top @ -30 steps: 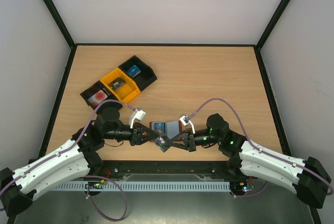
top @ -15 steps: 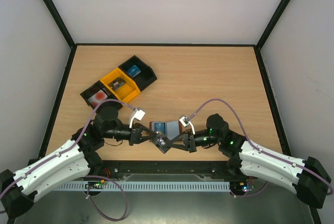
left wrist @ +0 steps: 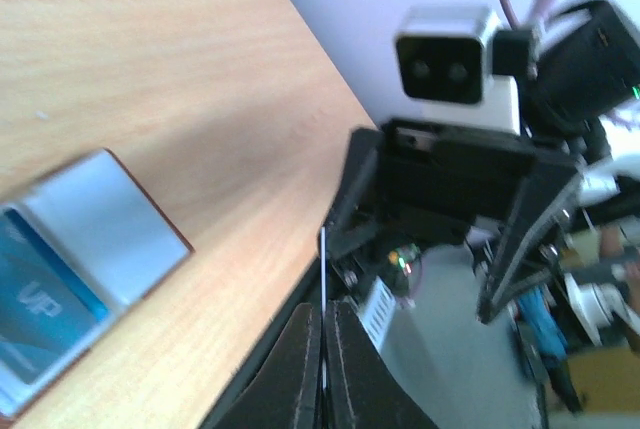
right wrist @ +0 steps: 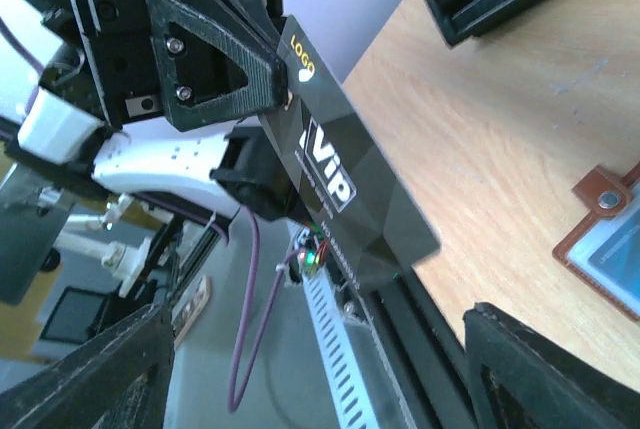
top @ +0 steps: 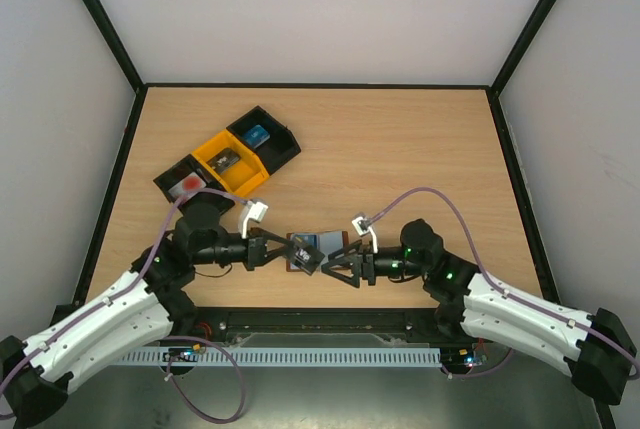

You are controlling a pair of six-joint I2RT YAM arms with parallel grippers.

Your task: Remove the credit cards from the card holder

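Pinching the dark grey card [right wrist: 345,199] by one end, the left gripper [top: 288,252] is seen fully closed. The card shows only as a thin edge between its fingers in the left wrist view. The card is held up off the table [top: 400,149] at its near edge, just beside the card holder [left wrist: 110,239]. The right gripper [top: 333,267] is faced toward it with its jaws spread wide and nothing held. In the right wrist view its fingers appear clear of the card, though contact cannot be ruled out from the top view. The card holder is laid open and flat on the table between the two grippers, and a blue card [left wrist: 40,299] is seen tucked in its pale pocket. The step in hand is judged to be one card freed and taken over by the left arm, with the drop-off not yet done. For the next move, the closed grip needs to be kept on the thin plastic while the left arm is swung back and left toward the trays [top: 283,144], well apart from the holder. The right arm should be kept out of that path. After that, the blue card will likely have to be slid out, with the holder pinned down so it is not dragged along.
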